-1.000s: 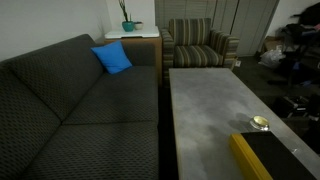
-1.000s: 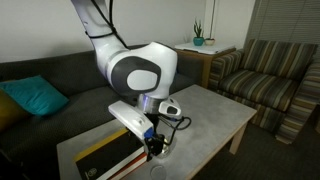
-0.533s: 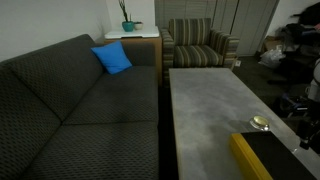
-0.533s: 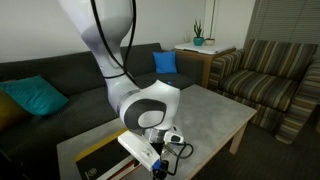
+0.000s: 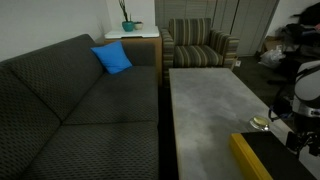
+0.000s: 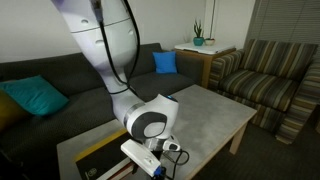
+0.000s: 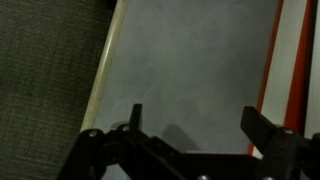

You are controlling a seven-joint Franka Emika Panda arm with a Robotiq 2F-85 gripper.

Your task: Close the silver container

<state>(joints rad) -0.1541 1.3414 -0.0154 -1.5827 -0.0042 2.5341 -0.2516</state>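
The silver container [image 5: 258, 124] is a tiny shiny tin on the grey table [image 5: 210, 100], just beyond the far end of the long black box. In the wrist view my gripper [image 7: 198, 125] is open, its two dark fingers spread wide over bare tabletop with nothing between them. That view does not show the container. The arm's wrist [image 5: 302, 95] hangs just right of the tin in an exterior view. From the opposite side, the gripper [image 6: 160, 170] is low over the table's near end and hides the tin.
A long yellow-edged black box [image 5: 258, 158] lies on the table beside the gripper; its edge [image 7: 290, 60] shows at the right of the wrist view. A dark sofa [image 5: 70, 100] with a blue cushion [image 5: 112, 58] runs along the table. A striped armchair [image 5: 200, 45] stands beyond.
The arm has come almost straight down, entering from the right edge beside the tin. The jaws stayed open.
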